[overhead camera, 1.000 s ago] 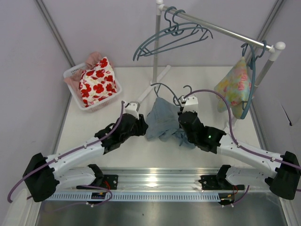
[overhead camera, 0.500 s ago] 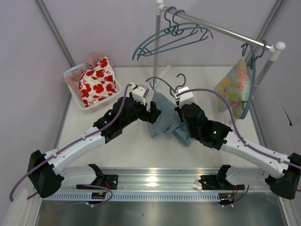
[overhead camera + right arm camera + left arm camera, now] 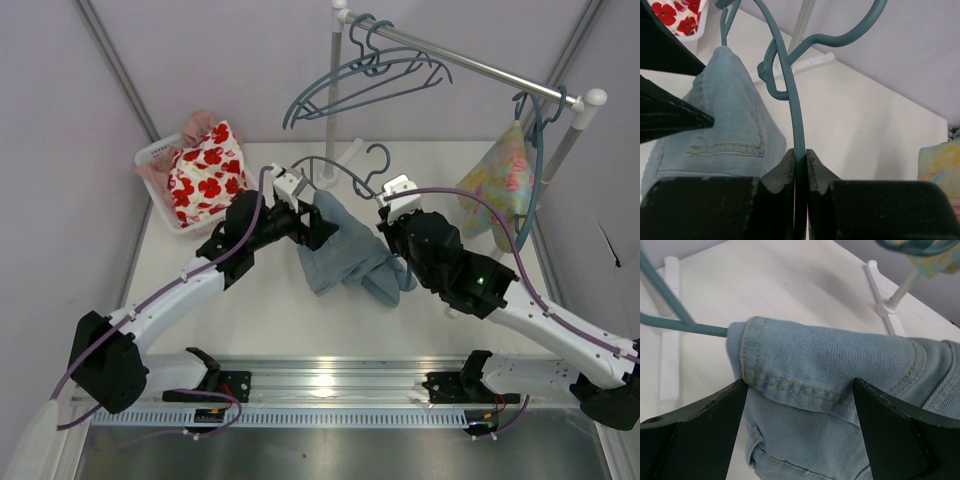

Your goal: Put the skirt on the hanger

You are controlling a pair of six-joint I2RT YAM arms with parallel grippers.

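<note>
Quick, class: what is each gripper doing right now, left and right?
Left gripper: open, jaws either side of the skirt.
Right gripper: shut on the hanger.

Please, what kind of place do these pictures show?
Probably a robot test booth set up for clothes handling: plain grey partition walls, a small metal clothes rail holding thin teal hangers, and a white plastic basket of garments on a white table.

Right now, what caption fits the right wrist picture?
Right gripper pinches the teal hanger upright while the denim skirt hangs from it.
</note>
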